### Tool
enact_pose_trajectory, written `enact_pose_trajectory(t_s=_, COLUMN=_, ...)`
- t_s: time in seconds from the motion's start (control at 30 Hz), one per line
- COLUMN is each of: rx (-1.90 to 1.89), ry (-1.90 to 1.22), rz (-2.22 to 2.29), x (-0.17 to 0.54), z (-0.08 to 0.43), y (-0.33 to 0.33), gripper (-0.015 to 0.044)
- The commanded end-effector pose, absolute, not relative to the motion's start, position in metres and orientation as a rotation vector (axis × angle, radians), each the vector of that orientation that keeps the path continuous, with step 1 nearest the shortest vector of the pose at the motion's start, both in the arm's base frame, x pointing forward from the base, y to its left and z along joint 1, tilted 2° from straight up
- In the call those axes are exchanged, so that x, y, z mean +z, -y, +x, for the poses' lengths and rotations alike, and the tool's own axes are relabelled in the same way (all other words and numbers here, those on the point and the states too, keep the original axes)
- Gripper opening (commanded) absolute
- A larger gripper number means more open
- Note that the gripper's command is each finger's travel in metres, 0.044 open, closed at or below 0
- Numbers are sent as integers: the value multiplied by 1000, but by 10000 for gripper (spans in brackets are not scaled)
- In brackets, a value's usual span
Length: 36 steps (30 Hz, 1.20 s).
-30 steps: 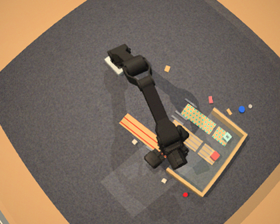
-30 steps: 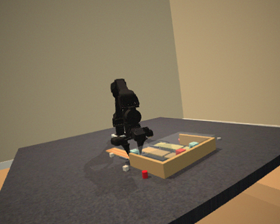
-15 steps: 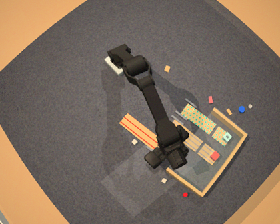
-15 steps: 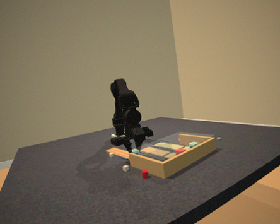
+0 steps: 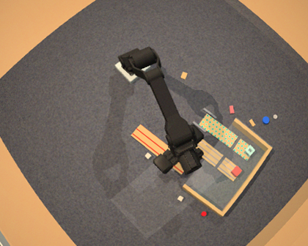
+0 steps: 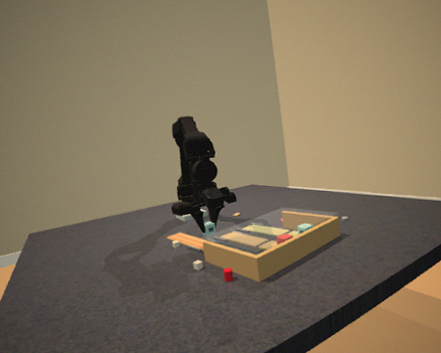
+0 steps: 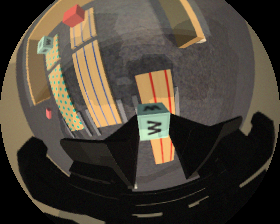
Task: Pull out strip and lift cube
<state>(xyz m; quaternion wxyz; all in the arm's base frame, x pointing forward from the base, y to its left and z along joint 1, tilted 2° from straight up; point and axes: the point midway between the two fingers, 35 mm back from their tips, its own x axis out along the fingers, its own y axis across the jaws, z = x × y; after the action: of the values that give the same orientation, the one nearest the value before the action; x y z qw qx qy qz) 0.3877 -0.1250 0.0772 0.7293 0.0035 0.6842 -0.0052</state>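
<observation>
My gripper (image 6: pixel 208 229) (image 7: pixel 151 116) is shut on a pale green cube (image 6: pixel 210 227) (image 7: pixel 153 125) marked W, held a little above the red-lined strip (image 5: pixel 148 139) (image 6: pixel 186 240) (image 7: pixel 160 87). That strip is in one piece and lies outside the tray's open side; my arm covers its end in the top view. The blue-lined strip (image 5: pixel 210 153) (image 7: pixel 95 82) is split by a gap; a red cube (image 5: pixel 236 170) (image 6: pixel 284 239) (image 7: pixel 73 16) sits on its far piece. The dotted strip (image 5: pixel 218 130) (image 7: pixel 65 95) is split too; another marked green cube (image 5: pixel 250 150) (image 6: pixel 304 228) (image 7: pixel 45 44) sits on its far piece.
The wooden tray (image 5: pixel 203 200) (image 6: pixel 233 259) has a see-through cover. Small white cubes (image 5: pixel 148 155) (image 5: pixel 180 199) (image 6: pixel 198 265) and a red cylinder (image 5: pixel 203 213) (image 6: pixel 228 275) lie outside it. A blue disc (image 5: pixel 266 119) and a red block (image 5: pixel 231 109) lie on its other side.
</observation>
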Motion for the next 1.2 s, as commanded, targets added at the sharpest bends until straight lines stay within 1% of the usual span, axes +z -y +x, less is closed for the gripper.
enact_pose_trajectory(t_s=0.0, rx=-19, ry=-1508, rz=8, x=87, z=370, y=120, gripper=0)
enact_pose_trajectory(t_s=0.23, rx=-19, ry=-1508, rz=8, x=89, z=363, y=118, gripper=0)
enact_pose_trajectory(t_s=0.97, rx=-18, ry=-1515, rz=10, x=82, z=289, y=94, gripper=0)
enact_pose_trajectory(t_s=1.17, rx=-18, ry=-1515, rz=10, x=89, z=287, y=93, gripper=0)
